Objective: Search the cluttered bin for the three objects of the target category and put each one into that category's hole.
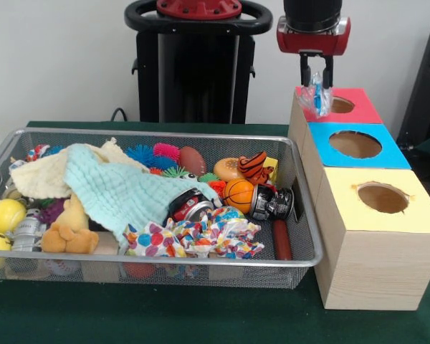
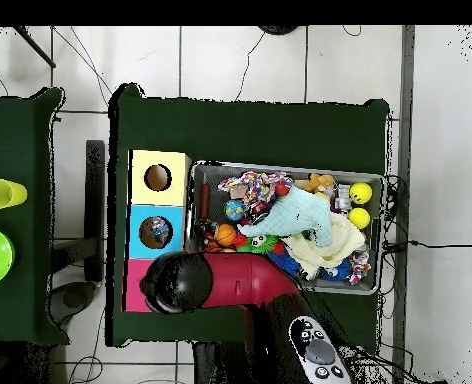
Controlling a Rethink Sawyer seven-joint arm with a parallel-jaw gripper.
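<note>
Tool (image 1: 316,84) at upper right of the front view, clamped on a clear crinkled item (image 1: 314,95) (identity unclear), above the red box (image 1: 352,107). Bin (image 1: 306,215) occupies lower left, on the table (image 1: 165,315).

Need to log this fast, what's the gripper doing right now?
Gripper: jaws shut on a small clear crinkly object, above the red box.

Red and black arm (image 2: 242,280), black round wrist above a red block, short dark gripper (image 1: 316,77), black pedestal (image 1: 197,68) with a red cap
</note>
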